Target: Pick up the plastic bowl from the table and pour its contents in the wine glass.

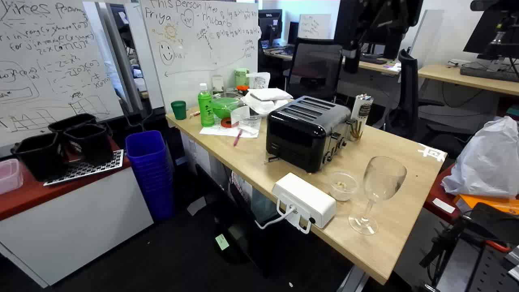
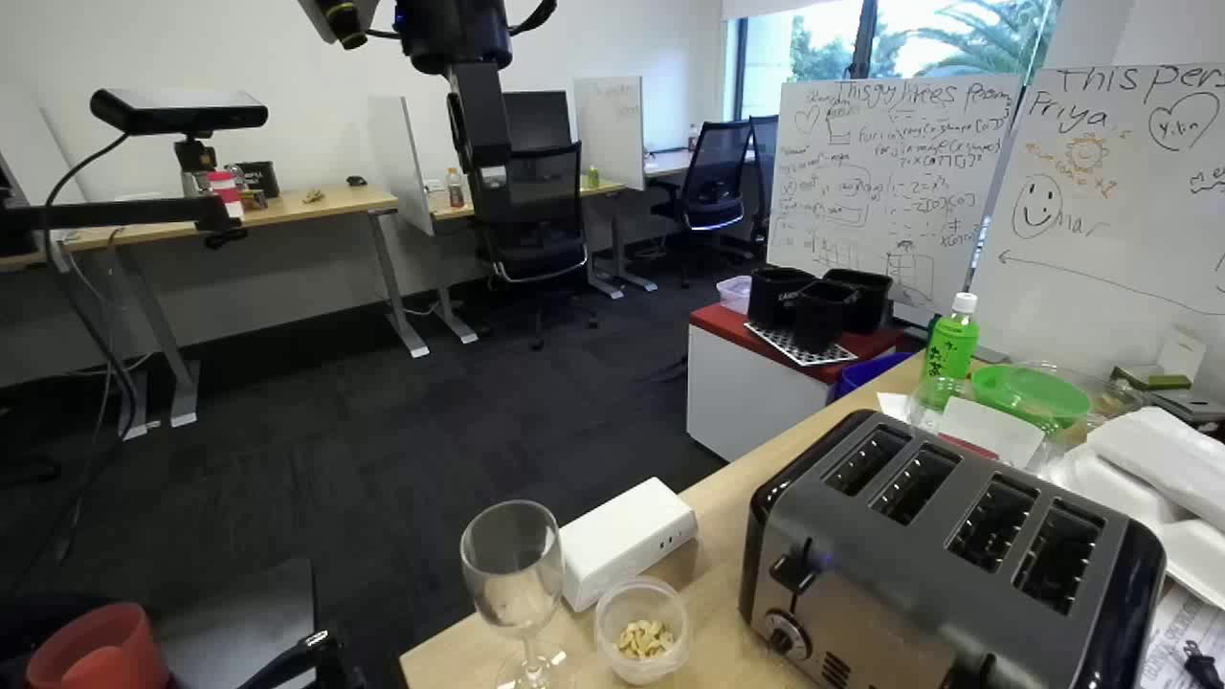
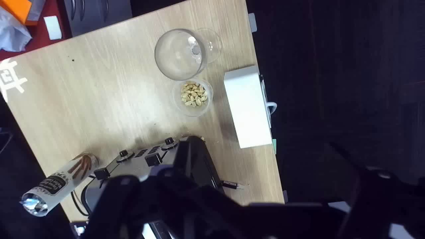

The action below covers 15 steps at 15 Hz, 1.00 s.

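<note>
The clear plastic bowl [image 1: 343, 197] holds pale nuts and sits on the light-wood table [image 1: 399, 219]. In an exterior view the bowl [image 2: 639, 595] stands right beside the wine glass [image 2: 513, 565]. In the wrist view the bowl [image 3: 191, 111] lies in the upper middle, with the wine glass [image 3: 179, 54] just above it; the glass's cup partly overlaps the bowl's rim. The glass [image 1: 383, 178] is upright and looks empty. My gripper [image 3: 260, 149] is open, its dark fingers wide apart with nothing between them. It hangs high above the table, away from bowl and glass, in both exterior views.
A black toaster [image 1: 308, 132] stands near the bowl. A white box [image 1: 304, 198] with a cord sits at the table edge beside the bowl. A tall wafer canister [image 3: 61, 182] stands by the toaster. A green bottle [image 1: 206, 107] and white containers [image 1: 265, 101] crowd the far end.
</note>
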Motion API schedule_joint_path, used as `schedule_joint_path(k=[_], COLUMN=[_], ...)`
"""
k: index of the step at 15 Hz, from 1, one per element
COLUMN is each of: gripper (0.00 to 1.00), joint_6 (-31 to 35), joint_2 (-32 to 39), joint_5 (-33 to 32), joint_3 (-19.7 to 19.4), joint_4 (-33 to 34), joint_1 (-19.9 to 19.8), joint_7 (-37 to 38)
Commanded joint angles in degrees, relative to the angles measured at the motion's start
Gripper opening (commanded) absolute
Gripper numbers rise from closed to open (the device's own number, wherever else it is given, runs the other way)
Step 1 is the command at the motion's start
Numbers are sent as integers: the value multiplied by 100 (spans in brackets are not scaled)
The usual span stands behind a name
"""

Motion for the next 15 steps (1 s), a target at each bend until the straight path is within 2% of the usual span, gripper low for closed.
schedule_joint_path(k=[1,5,10,15], gripper=[100,100,100,100], joint_6=[-19,174,640,906], joint_2=[23,-32,-72,27], joint_5=[-54,144,716,815], joint_3=[-161,-296,-801,-1260], joint_4=[15,-75,-387,-680], joint_1=[183,230,191,-18], joint_7=[46,-114,-378,-349])
